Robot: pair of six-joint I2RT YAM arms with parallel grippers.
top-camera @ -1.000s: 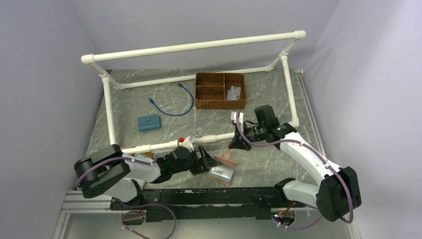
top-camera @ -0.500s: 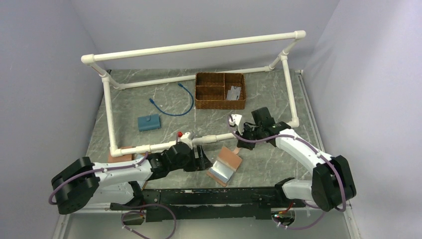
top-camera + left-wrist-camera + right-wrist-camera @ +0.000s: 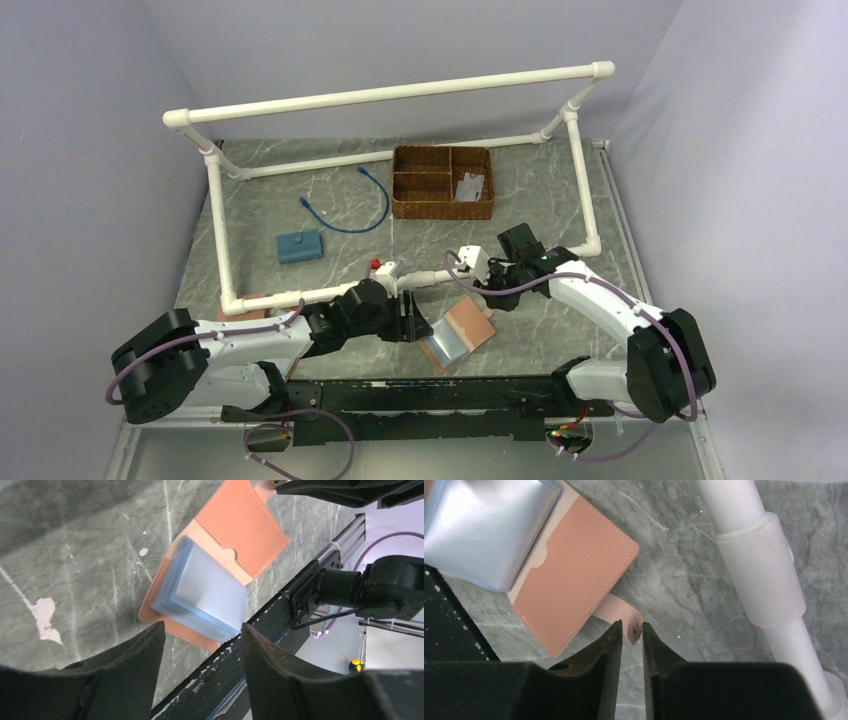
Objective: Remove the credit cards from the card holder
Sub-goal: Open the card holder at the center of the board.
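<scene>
The card holder (image 3: 458,335) lies open on the table near the front edge, reddish-brown flap (image 3: 240,525) up, its grey-blue pocket stack (image 3: 210,595) facing up. No credit cards are visible inside those pockets. My left gripper (image 3: 418,322) sits just left of it, open and empty; in the left wrist view the left gripper (image 3: 202,630) frames the holder's near edge. My right gripper (image 3: 631,626) hovers at the holder's small strap tab (image 3: 621,612). Its jaws stand slightly apart, with the snap end of the tab between the tips and a gap on one side.
A white pipe frame (image 3: 400,95) spans the table, and its front pipe (image 3: 764,570) runs right beside my right gripper. A wicker basket (image 3: 442,182), a blue cable (image 3: 360,205) and a blue block (image 3: 299,245) sit further back. The black rail (image 3: 280,610) borders the holder's near side.
The right gripper has lowered the card holder from a raised, tilted pose flat onto the table and parted its jaws slightly. The left gripper has narrowed somewhat and edged closer.
</scene>
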